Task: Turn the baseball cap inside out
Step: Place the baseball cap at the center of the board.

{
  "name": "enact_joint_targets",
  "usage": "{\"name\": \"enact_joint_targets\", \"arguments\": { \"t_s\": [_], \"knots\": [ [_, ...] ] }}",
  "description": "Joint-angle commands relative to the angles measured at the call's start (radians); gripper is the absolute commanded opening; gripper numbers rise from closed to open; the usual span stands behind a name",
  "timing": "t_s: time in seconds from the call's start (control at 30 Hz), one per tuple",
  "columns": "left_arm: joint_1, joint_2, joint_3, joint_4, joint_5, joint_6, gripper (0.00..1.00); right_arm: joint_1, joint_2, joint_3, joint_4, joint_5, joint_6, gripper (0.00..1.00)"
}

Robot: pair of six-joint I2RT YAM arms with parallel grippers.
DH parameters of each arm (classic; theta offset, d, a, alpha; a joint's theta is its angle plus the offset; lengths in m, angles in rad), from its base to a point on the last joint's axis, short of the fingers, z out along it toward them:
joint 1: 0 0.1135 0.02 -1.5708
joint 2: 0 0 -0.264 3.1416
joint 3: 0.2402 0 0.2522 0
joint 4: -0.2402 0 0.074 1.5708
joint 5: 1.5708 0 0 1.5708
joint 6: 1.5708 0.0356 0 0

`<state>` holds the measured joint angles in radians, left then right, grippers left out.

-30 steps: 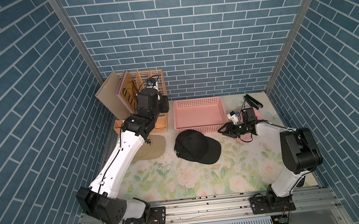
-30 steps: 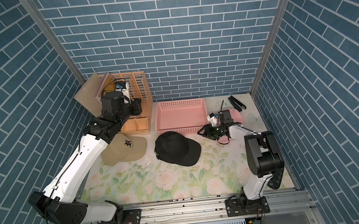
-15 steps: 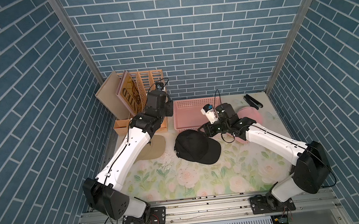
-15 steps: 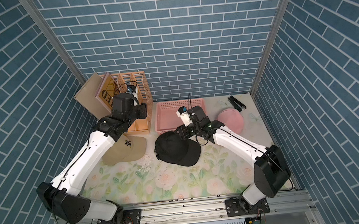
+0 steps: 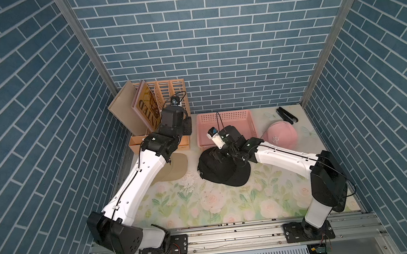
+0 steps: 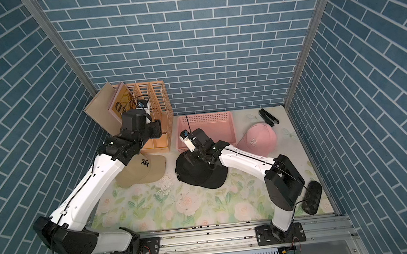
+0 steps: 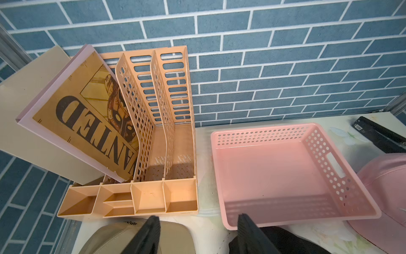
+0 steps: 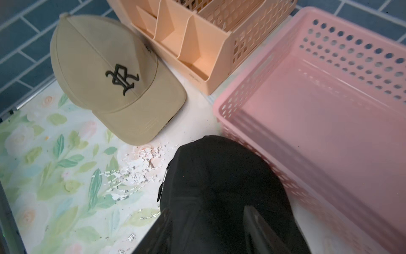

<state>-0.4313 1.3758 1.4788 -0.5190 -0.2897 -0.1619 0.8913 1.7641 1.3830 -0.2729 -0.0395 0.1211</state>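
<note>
As seen in both top views, the right gripper [image 5: 217, 156] is placed at the black cap [image 5: 223, 169] on the floral mat [image 5: 230, 201], its arm stretched low. In the left wrist view, the left gripper [image 7: 198, 217] is held parted, empty. In the right wrist view, fingers [image 8: 254, 224] are spread over the crown, nothing clamped.

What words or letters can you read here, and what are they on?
"WANTED": on the poster folder in the orange file rack; the W is half hidden.
"R", a curly monogram: on the tan cap and on the pink cap.
Too small or blurred to read: the white label on the black stapler, and small print on the tan cap.
</note>
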Motion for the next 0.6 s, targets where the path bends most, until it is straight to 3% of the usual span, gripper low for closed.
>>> {"name": "enact_joint_targets", "arguments": {
  "t_s": [0.0, 0.57],
  "knots": [
    [0.026, -0.039, -0.021, -0.018, 0.021, -0.019, 0.61, 0.01, 0.026, 0.048, -0.012, 0.048, -0.048, 0.54],
    [0.035, -0.062, -0.043, -0.012, 0.039, -0.021, 0.6, 0.014, 0.108, 0.075, -0.033, 0.049, -0.053, 0.46]
  ]
}}
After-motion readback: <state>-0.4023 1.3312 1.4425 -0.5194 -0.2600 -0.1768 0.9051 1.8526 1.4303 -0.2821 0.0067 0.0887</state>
